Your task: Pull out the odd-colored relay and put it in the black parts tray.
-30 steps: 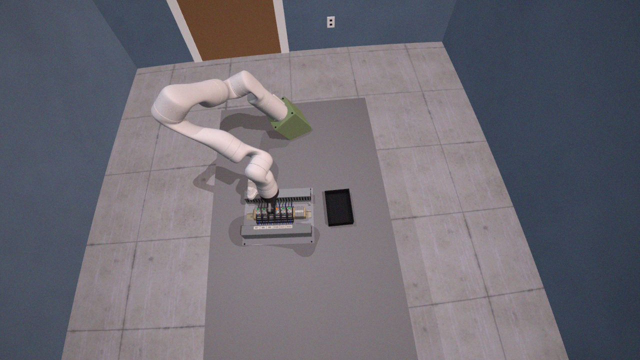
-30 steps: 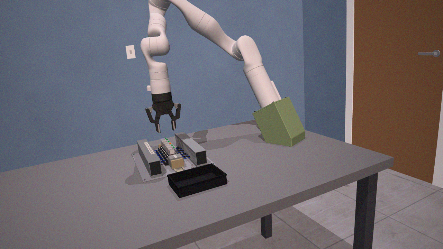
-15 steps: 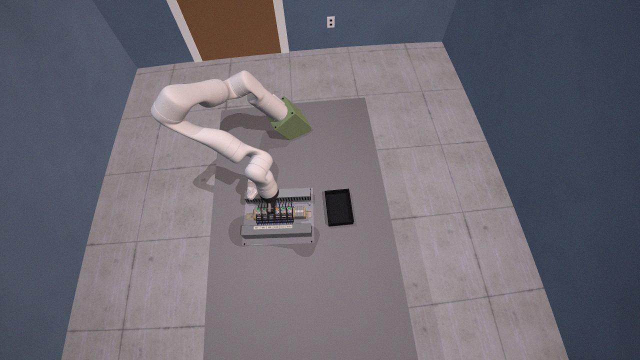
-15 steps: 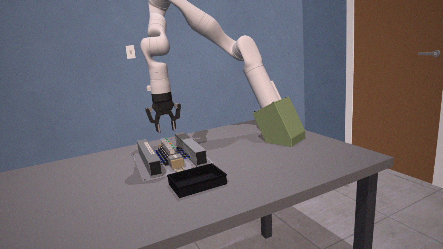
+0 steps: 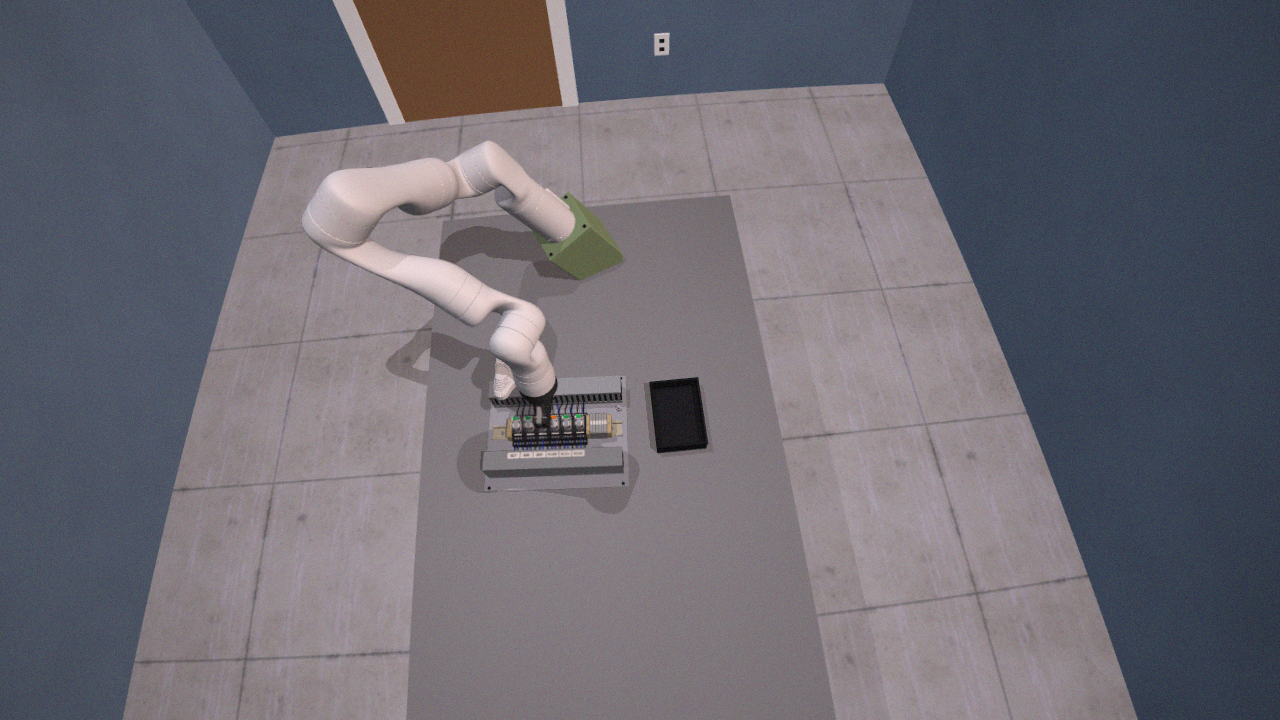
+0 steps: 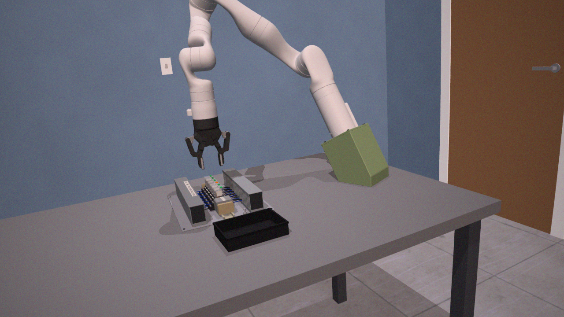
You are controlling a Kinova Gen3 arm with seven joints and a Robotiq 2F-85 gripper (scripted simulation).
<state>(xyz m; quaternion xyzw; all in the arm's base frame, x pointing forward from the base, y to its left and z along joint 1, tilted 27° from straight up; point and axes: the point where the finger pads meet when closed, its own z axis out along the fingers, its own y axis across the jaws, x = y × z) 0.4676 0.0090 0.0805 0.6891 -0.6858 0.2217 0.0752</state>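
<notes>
Gripper (image 6: 210, 160) hangs part-open and empty above the relay panel (image 6: 185, 196), so the orange-button relay (image 5: 554, 422) sits unpulled in its row and the black parts tray (image 6: 236, 237) awaits it.

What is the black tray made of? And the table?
The black parts tray looks like matte plastic: thin, even walls and no shine. The table top looks like smooth painted gray board, with dark, probably metal, legs. Neither is certain from looks alone.
</notes>
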